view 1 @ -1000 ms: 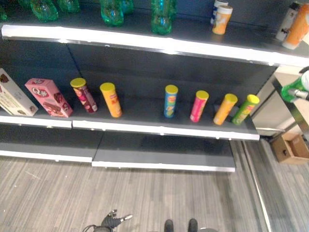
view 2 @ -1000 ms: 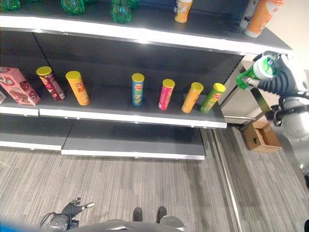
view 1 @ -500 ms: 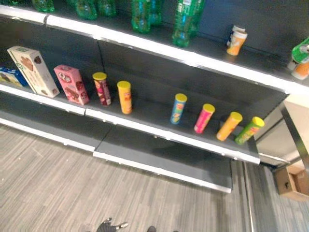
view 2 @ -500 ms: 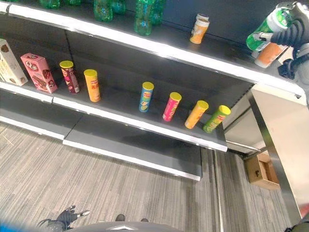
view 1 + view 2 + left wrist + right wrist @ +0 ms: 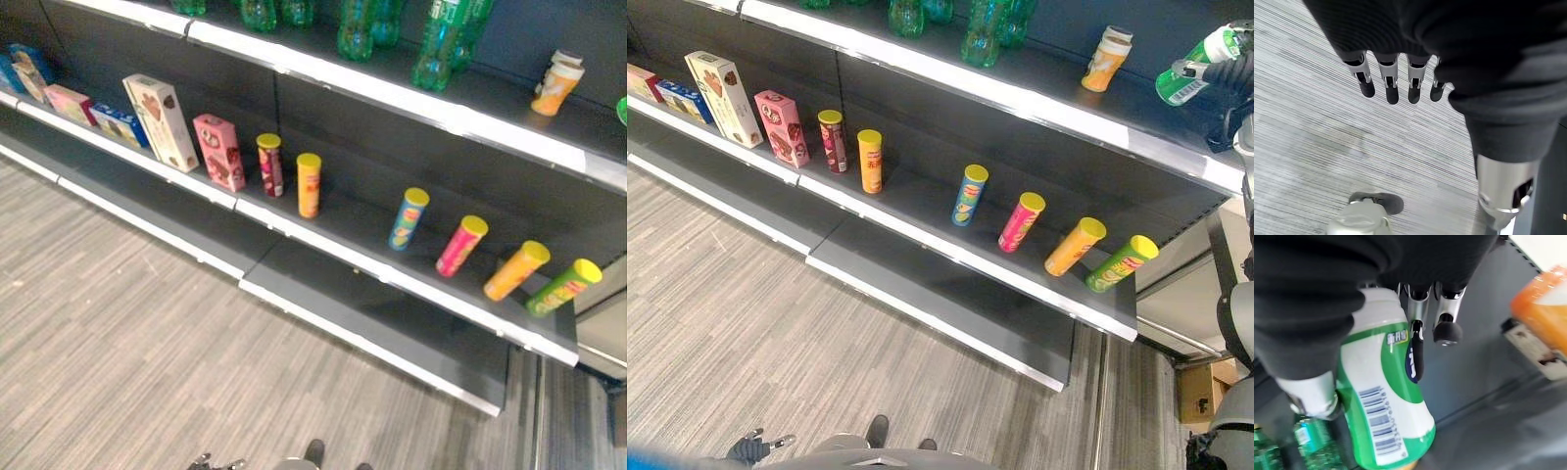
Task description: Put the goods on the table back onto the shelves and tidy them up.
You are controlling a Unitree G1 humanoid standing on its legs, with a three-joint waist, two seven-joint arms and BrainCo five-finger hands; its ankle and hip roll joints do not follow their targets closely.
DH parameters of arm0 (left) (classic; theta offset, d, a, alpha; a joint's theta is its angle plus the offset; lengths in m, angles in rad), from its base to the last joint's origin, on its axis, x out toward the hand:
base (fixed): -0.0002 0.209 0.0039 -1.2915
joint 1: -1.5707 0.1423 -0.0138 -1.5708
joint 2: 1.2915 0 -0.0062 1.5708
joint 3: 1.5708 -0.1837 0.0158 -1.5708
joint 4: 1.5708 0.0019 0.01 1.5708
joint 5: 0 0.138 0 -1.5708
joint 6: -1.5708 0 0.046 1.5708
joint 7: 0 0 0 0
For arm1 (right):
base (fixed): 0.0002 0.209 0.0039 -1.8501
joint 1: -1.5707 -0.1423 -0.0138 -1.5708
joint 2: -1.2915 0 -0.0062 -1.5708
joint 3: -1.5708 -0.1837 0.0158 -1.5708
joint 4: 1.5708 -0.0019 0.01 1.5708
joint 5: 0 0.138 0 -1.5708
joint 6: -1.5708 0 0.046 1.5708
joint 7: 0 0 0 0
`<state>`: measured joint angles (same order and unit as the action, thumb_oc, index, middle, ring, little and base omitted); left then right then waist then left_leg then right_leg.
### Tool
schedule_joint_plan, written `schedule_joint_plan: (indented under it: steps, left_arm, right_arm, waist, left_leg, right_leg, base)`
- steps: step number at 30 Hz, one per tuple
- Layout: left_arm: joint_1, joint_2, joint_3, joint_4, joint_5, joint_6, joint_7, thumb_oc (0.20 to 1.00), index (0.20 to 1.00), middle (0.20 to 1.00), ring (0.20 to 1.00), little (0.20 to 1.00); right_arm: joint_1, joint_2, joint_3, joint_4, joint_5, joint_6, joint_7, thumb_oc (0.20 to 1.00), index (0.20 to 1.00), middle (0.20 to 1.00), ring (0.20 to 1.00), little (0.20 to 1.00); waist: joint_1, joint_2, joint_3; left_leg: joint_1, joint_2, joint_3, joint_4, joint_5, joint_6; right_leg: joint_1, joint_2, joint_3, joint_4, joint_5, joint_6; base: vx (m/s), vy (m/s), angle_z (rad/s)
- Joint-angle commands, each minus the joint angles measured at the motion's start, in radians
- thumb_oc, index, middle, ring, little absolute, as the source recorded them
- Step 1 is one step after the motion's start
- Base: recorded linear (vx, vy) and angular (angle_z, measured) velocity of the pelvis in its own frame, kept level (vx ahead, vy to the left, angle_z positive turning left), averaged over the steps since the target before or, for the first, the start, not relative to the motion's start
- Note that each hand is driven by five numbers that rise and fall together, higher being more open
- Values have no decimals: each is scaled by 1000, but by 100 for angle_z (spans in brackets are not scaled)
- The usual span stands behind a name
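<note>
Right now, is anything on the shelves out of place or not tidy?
Nothing is spilled or fallen. On the middle shelf the six tubes stand in an uneven row with a wide gap after the second. The green bottle is not shelved yet; the right robot hand holds it at the top shelf.

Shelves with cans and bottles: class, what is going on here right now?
The robot is restocking. Its right hand is curled round a green-and-white bottle, held up by the right end of the upper shelf, near an orange bottle standing there. The bottle is not yet set down. On the middle shelf, six yellow-lidded cans and some boxes stand in a row. The left hand hangs open over the floor.
</note>
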<state>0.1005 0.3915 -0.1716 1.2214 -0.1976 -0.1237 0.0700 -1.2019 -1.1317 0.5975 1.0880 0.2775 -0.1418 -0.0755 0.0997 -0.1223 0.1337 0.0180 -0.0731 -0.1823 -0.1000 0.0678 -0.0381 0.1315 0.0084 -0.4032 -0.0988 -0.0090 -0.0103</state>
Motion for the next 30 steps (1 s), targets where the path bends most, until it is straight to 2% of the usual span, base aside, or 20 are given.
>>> schedule_joint_plan:
  steps: [1,7,30]
  left_arm:
    - [-33,27,-26,7,-42,-23,2,1000,1000,1000,1000,1000]
    - [-12,26,-27,4,-44,-25,-1,1000,1000,1000,1000,1000]
    - [6,38,-28,-14,-63,-36,-5,1000,1000,1000,1000,1000]
  right_arm:
    - [-129,-44,36,13,22,-9,0,200,200,200,200,200]
    - [-159,-41,59,48,16,-7,7,200,200,200,200,200]
    - [-245,-40,134,117,35,3,45,200,200,200,200,200]
  waist:
    - [10,-1,-9]
    - [28,9,6]
    - [68,10,47]
  left_leg:
    - [70,196,69,13,-58,-153]
    - [57,193,49,13,-51,-157]
    - [25,181,12,13,-38,-168]
  right_leg:
    - [33,-3,9,12,-147,34]
    - [29,-1,-5,12,-153,30]
    - [26,1,-49,12,-170,19]
  base:
    - [30,-26,14]
    - [52,-51,11]
    - [24,-17,8]
